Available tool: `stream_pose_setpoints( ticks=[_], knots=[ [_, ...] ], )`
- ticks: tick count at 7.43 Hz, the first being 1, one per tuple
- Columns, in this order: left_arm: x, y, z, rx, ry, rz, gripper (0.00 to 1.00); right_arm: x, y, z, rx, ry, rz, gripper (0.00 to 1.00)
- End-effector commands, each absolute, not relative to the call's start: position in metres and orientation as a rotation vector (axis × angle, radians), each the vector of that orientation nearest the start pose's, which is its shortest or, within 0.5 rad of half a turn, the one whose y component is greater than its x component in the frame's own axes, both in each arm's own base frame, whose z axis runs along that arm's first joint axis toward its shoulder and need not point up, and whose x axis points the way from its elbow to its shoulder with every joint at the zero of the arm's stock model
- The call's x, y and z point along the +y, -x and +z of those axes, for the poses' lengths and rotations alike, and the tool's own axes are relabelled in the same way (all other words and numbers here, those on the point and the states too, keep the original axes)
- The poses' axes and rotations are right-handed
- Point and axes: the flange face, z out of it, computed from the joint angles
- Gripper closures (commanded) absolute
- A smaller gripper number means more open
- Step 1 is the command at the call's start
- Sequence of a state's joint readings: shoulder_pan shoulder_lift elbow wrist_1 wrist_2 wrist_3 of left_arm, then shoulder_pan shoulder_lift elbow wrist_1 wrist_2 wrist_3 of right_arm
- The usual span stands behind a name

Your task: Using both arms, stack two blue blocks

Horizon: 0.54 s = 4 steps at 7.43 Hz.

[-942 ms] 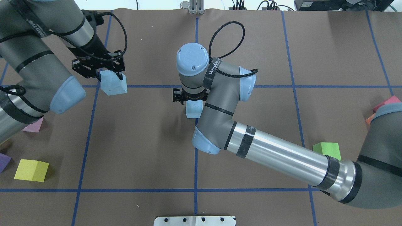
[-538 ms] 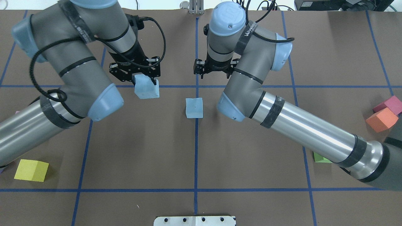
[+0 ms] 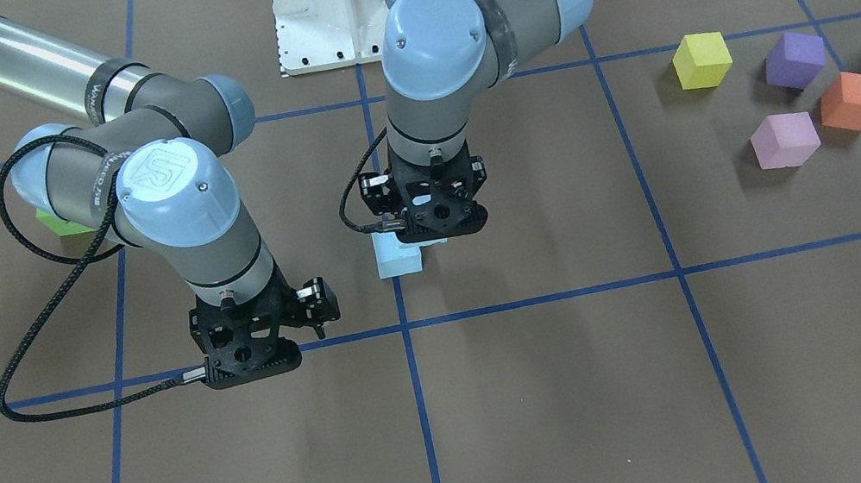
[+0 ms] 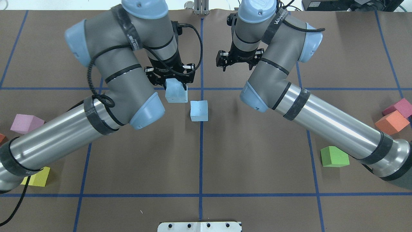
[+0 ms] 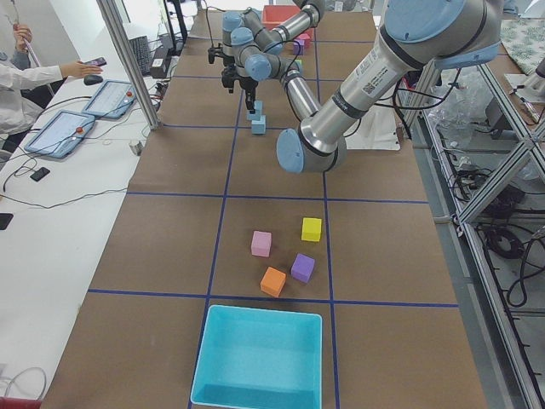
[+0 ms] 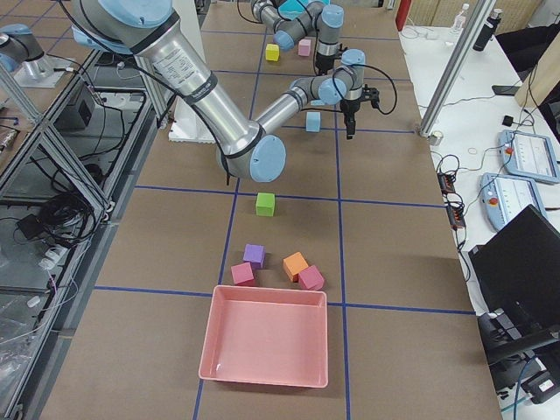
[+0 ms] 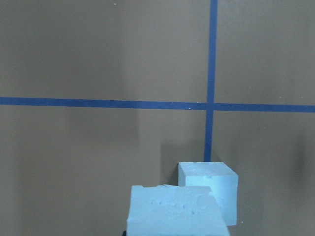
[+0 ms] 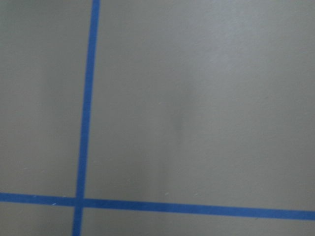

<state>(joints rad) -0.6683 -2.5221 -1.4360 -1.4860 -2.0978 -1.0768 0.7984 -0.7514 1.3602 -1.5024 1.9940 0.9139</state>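
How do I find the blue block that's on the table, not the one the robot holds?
Look at the middle of the brown table, where two blue tape lines cross. The blue block sits on the line running toward the robot, just on the robot's side of that crossing. Unlike the other blue block beside it, pinched in the left gripper, it rests untouched.

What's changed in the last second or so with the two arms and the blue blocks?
The left tool, shut on the held block, carried it rightward in the overhead view, almost up to the table block. The right tool, which stood over the table block, drew away from it, farther back and right, and is open. The table block stayed put.
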Motion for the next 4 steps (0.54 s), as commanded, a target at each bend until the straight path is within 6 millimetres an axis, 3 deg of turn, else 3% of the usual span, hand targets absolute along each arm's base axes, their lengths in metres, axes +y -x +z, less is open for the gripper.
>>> stream_pose_setpoints(
  ticks=[1,4],
  knots=[
    [-0.519,-0.563,0.114,0.871,0.034,0.031,0.40,-0.615,0.466,0.244,-0.759,-0.142,-0.022,0.00],
    [-0.519,-0.573,0.124,0.880,0.033,0.035,0.38,-0.615,0.466,0.247,-0.758,-0.141,-0.021,0.00]
  ],
)
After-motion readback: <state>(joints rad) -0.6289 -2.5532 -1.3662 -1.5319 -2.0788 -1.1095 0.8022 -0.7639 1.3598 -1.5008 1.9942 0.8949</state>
